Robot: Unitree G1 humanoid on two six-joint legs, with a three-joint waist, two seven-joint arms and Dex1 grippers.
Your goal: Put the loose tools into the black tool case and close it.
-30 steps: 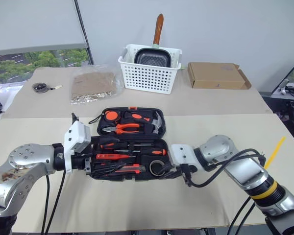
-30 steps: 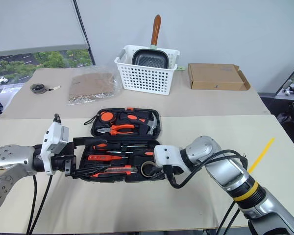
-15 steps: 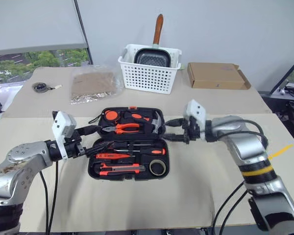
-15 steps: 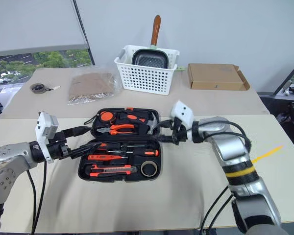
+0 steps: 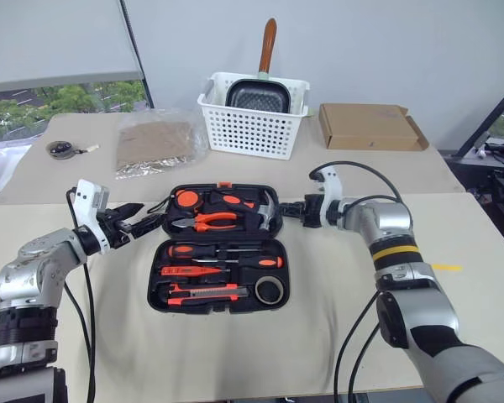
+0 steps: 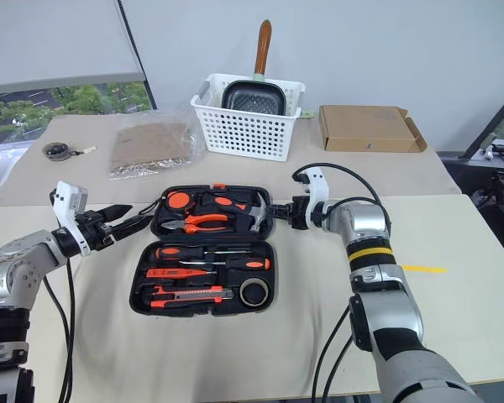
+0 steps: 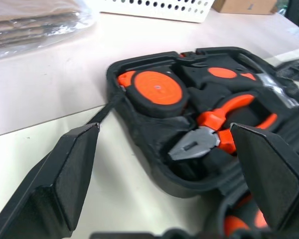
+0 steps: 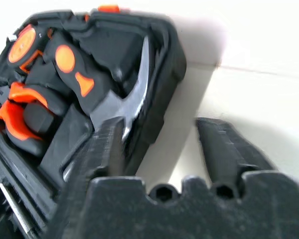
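1. Black tool case [image 5: 221, 248]: open on worktop [image 5: 336, 336], loose tools seated in recesses.
2. Left tool [image 5: 144, 223], right tool [image 5: 287, 210]: both moved from near half to lid ends, fingers apart; closing looks next.

A beige table [image 5: 336, 327] carries everything, with a seam running across it under the lid of the open black tool case [image 5: 221, 248], which lies flat near the middle, closer to the front edge. Along the far edge stand a white perforated basket [image 5: 250, 128] at the centre and a brown cardboard box [image 5: 368, 127] toward the far right corner. A clear bag of brown material [image 5: 154, 144] lies left of the basket, and a dark round disc with a tag [image 5: 61, 149] sits near the far left corner.
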